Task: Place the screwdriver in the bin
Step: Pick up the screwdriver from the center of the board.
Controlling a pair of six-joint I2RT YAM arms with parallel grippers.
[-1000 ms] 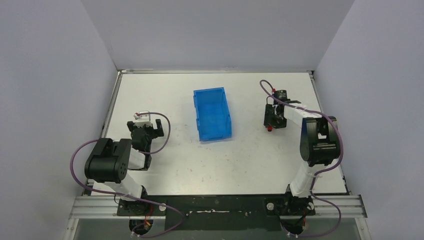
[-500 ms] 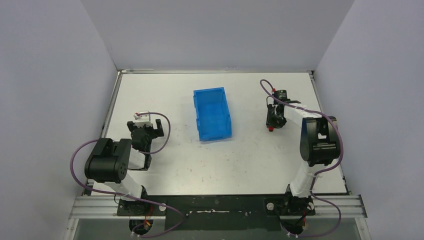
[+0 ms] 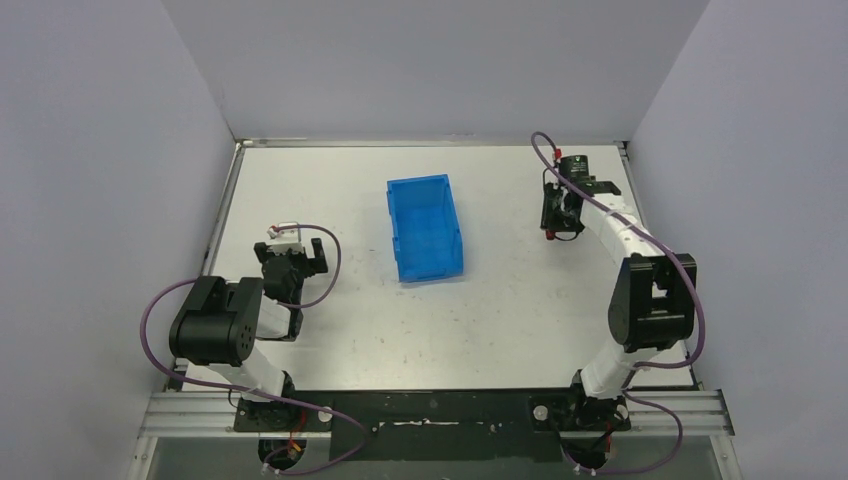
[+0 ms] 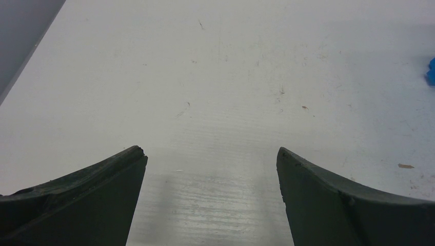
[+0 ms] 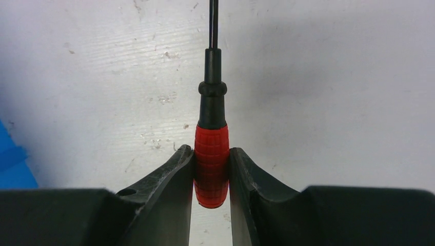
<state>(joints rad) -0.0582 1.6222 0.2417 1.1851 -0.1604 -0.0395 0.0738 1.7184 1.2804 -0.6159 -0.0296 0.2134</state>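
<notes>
Only our right arm (image 3: 640, 300) has moved, swinging toward the far edge of the table (image 3: 500, 320). From left: our left gripper (image 4: 210, 154), jaws apart above the table; the blue bin (image 3: 432, 265) mid-table; our right gripper (image 5: 211, 154), clamped on the red handle of the screwdriver (image 5: 211, 166), well right of the bin.

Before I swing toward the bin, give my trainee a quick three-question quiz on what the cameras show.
1. True or false: the right claw is shut on the screwdriver by its red handle.
2. The blue bin holds: A) the screwdriver, B) nothing visible, C) a cable.
3. Which claw stands open above the table, holding nothing?
Key: 1 true. 2 B. 3 the left claw.
</notes>
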